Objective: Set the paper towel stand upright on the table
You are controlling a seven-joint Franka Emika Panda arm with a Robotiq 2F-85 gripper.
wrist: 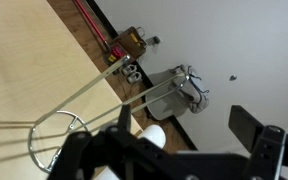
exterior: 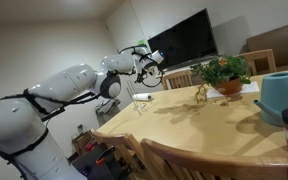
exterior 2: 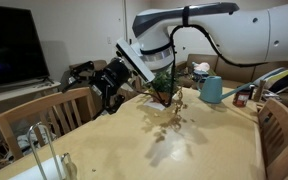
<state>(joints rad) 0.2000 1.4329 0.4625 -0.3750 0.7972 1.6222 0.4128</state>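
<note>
The paper towel stand (exterior 2: 40, 148) is a thin silvery wire piece near the table (exterior 2: 209, 150) corner, and its post rises roughly upright there. In the wrist view its ring base (wrist: 52, 140) rests on the tan top (wrist: 24, 60). Its rods (wrist: 94, 85) run up and right past the table edge, toward my left finger (wrist: 124, 112). My gripper (wrist: 187, 118) is open with nothing between its fingers. It hovers apart from the stand, beyond the table edge, in both exterior views (exterior: 149, 68) (exterior 2: 106, 88).
A potted plant (exterior: 224, 75) with a small gold-brown dried stem, a flat white oblong object (exterior: 142, 97) and a teal watering can (exterior: 280, 96) sit on the table. Wooden chairs (exterior 2: 59, 112) stand around it. A red stick-like object lies on the floor.
</note>
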